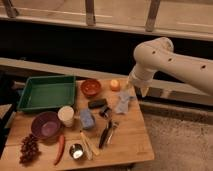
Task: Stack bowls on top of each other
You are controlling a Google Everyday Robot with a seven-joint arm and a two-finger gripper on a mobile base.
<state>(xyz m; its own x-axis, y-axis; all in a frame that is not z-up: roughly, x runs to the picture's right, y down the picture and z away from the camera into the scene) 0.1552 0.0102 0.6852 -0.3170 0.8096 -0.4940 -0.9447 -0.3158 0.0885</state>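
The orange-red bowl (91,87) stands upright at the back middle of the wooden table (131,145), just right of a green tray. The larger purple bowl (46,125) stands upright near the front left, beside a white paper cup (66,116). The two bowls are apart, with the cup and the tray corner between them. My gripper (137,90) hangs from the white arm (165,57) above the table's back right corner. It is to the right of the orange-red bowl and holds nothing that I can see.
A green tray (47,92) sits at the back left. An orange fruit (115,85), a black block (97,103), a pale blue cloth (122,102) and a blue sponge (87,119) lie mid-table. Dark tongs (106,134), a metal cup (76,151), a red chili (60,148) and grapes (29,149) lie in front.
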